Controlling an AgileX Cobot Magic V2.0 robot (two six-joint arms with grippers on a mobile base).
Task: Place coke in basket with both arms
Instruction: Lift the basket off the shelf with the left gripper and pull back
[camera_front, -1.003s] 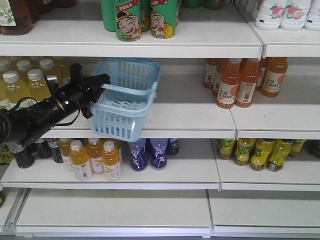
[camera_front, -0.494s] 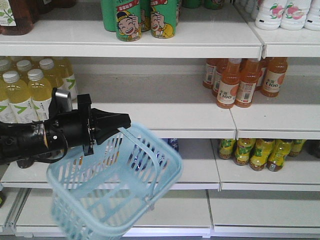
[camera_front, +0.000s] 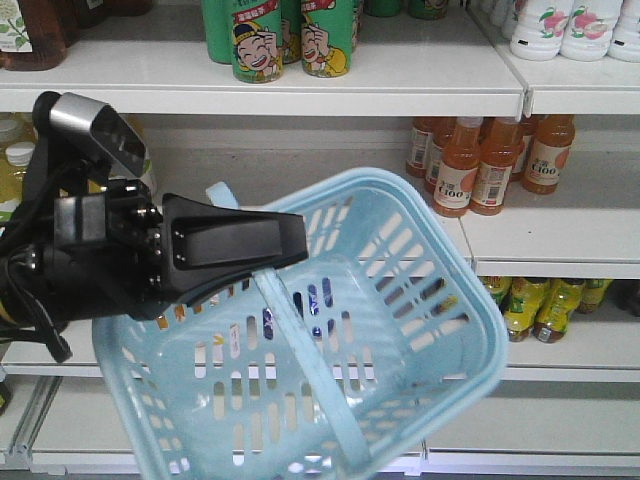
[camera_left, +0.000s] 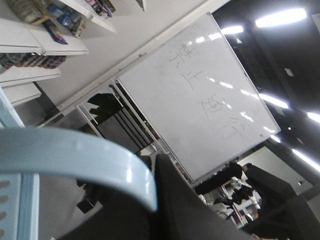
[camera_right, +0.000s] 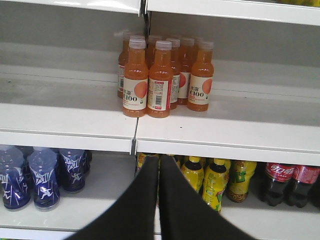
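Left gripper (camera_front: 285, 245) clamps the flat handle (camera_front: 325, 405) of the tilted, light-blue slotted basket (camera_front: 445, 255).

White shelving (camera_front: 400, 70) fills the front view, its tiers running across the whole frame, with a grey back panel (camera_front: 360, 135) behind the middle tier. In the right wrist view a white shelf (camera_right: 225, 132) spans the centre of the frame. The left wrist view is tilted: a whiteboard (camera_left: 200, 95) with faint writing takes the centre, more white shelves (camera_left: 30, 42) sit upper left, and strip lights (camera_left: 280, 17) glow on a dark ceiling (camera_left: 295, 60) upper right.
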